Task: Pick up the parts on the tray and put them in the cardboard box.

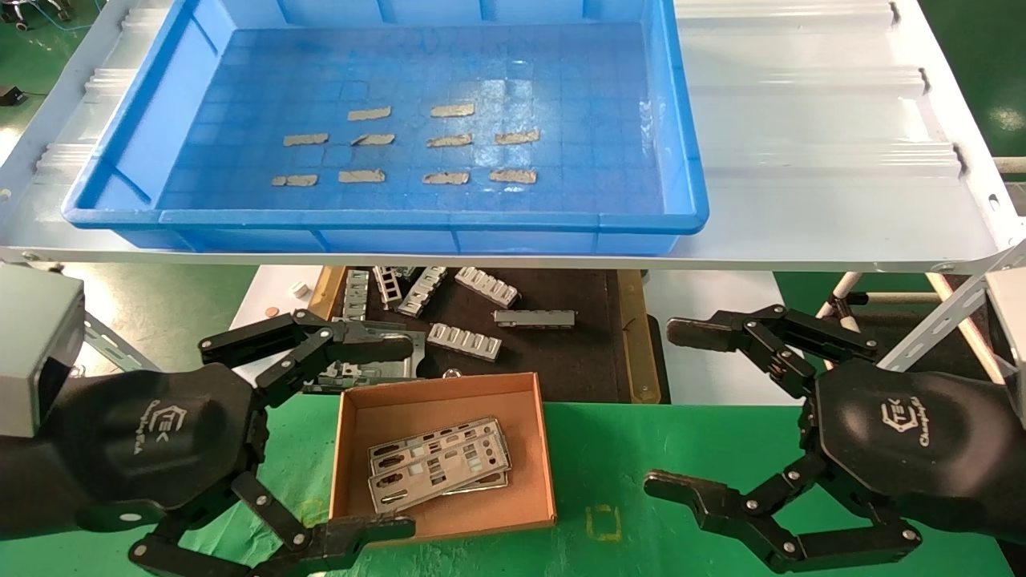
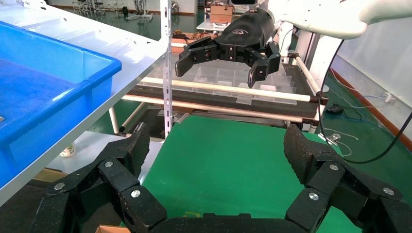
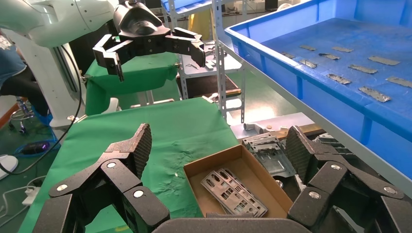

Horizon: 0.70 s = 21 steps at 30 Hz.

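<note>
Inside the cardboard box [image 1: 346, 449] lie the parts [image 1: 439, 465].

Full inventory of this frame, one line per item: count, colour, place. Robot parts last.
tray: 1, bright blue, on the white shelf, holding no plates
tape strips: about eleven, tan, on the tray floor
white shelf: 1, raised, at the back
cardboard box: 1, brown, open, on the green cloth
parts: at least 2, silvery punched plates, stacked in the box
ribbed brackets: several, grey, on the dark mat behind the box
dark mat: 1, wood-edged, under the shelf
green cloth: 1, front table
left gripper: black, open, straddling the box's left side
right gripper: black, open, right of the box, over the cloth
</note>
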Each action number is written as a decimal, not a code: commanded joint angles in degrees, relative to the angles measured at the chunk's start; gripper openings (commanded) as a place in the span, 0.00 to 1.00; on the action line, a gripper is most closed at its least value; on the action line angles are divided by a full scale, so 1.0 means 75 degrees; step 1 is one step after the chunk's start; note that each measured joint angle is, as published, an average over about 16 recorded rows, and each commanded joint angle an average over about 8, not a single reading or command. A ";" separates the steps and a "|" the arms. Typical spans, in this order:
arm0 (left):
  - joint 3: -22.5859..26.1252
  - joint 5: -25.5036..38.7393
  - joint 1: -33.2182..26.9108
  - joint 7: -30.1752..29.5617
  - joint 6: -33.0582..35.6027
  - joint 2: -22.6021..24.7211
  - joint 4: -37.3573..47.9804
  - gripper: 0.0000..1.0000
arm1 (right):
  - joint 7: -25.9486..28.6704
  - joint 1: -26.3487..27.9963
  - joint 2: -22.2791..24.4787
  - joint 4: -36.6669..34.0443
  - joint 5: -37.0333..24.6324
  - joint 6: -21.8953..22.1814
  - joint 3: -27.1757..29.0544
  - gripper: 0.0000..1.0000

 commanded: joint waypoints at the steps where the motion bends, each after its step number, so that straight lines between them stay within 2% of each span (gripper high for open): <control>1: 0.0000 0.0000 0.0000 0.0000 0.0000 0.0000 0.0000 1.00 | 0.0000 0.0000 0.0000 0.0000 0.0000 -0.0001 0.0000 1.00; 21: 0.0000 -0.0001 0.0000 0.0000 0.0000 0.0000 0.0000 1.00 | 0.0000 0.0000 0.0000 0.0000 0.0000 0.0001 0.0000 1.00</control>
